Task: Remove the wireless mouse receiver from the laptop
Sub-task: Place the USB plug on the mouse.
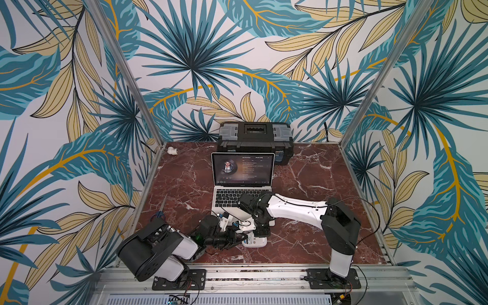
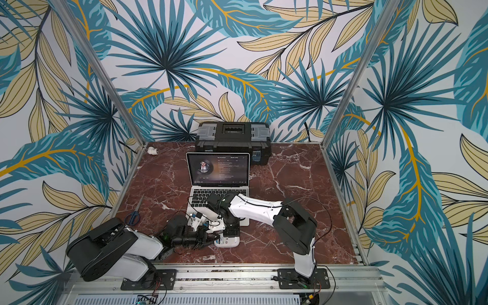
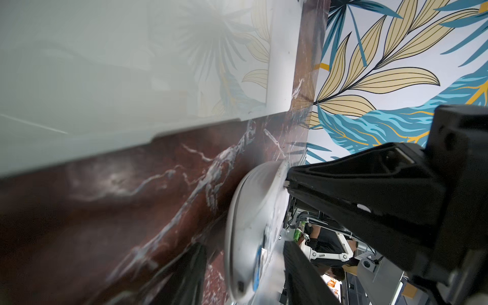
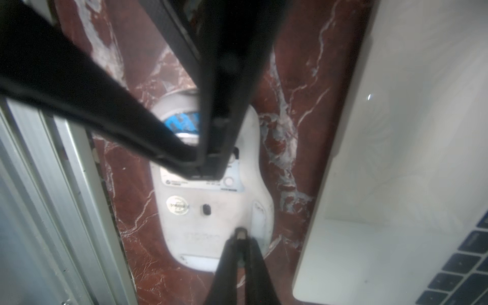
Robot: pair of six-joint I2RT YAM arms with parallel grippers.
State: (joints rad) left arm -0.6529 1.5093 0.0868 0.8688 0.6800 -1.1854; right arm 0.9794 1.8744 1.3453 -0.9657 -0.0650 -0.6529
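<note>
Teal and tan leaf wallpaper (image 1: 190,68) all round, silver metal posts (image 1: 124,68), red-brown veined marble tabletop (image 1: 317,190), soft even light.

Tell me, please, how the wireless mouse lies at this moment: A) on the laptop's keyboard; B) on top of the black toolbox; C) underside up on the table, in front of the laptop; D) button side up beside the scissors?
C: the right wrist view shows the wireless mouse with its labelled underside up on the marble table, just off the laptop front edge.
</note>
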